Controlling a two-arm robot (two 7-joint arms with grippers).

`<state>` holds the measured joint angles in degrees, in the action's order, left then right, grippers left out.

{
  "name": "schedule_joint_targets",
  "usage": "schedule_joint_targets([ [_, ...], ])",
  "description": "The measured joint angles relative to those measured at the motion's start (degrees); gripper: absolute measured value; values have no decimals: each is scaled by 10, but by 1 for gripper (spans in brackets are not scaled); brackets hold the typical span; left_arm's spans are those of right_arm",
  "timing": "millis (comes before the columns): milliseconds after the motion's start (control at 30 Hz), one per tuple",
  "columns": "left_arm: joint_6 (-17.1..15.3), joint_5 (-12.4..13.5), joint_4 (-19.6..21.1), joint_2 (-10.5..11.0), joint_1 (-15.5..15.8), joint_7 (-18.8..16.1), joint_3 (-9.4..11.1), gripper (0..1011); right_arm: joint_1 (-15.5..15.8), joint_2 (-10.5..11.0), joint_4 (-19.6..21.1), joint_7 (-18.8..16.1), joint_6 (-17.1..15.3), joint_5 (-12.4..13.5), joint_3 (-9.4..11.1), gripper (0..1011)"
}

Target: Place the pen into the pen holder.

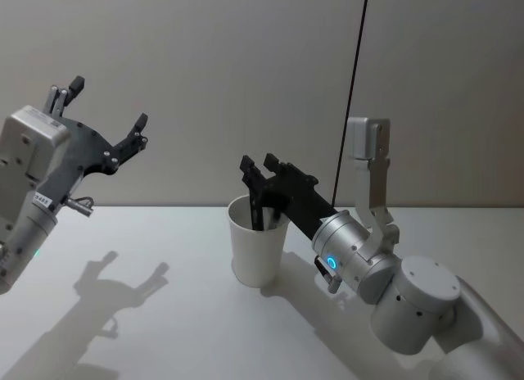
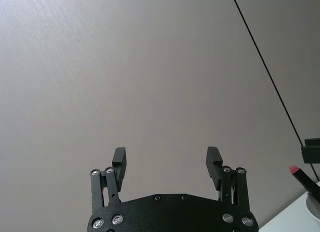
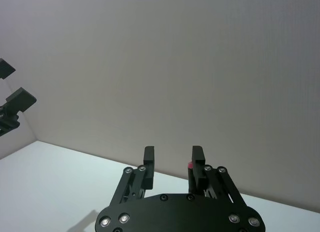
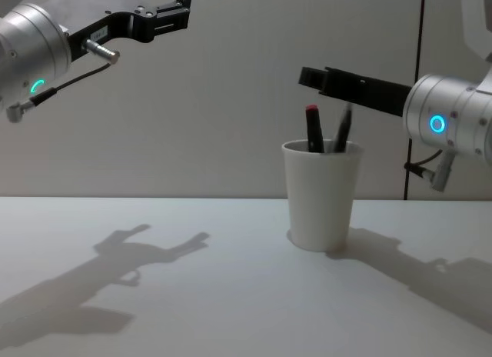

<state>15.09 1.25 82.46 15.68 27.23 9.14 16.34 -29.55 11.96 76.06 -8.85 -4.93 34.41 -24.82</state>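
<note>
Head above, chest level, shared cup point(image 1: 258, 249)

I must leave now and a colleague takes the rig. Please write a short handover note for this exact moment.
Left gripper: open, holds nothing, raised high on the robot's left, away from the cup.
Right gripper: open, holds nothing, just above the pen holder.
Pen holder: upright on the white table.
Red-tipped pen: stands in the holder beside a second dark pen, both leaning on the rim.
Done: pen appears placed and released.
Left: probably only to draw the right arm back.
</note>
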Motion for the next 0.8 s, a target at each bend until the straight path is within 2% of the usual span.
schedule_joint_targets([
  [233,0,0,0,0,0,-1,0,1003,0,0,-1,1,-1,-2,-1,643],
  [267,0,1,0,0,0,-1,0,1003,0,0,-1,1,-1,-3,-1,702],
  [500,0,1,0,0,0,-1,0,1003,0,-1,-1,1,-1,-3,0,888],
  [600,0,1,0,0,0,-1,0,1003,2,0,6,1,-1,-3,3,935],
  [667,0,1,0,0,0,-1,0,1003,5,2,12,0,0,-3,6,1001],
  [800,0,1,0,0,0,-1,0,1004,12,7,33,-1,5,1,17,1001],
])
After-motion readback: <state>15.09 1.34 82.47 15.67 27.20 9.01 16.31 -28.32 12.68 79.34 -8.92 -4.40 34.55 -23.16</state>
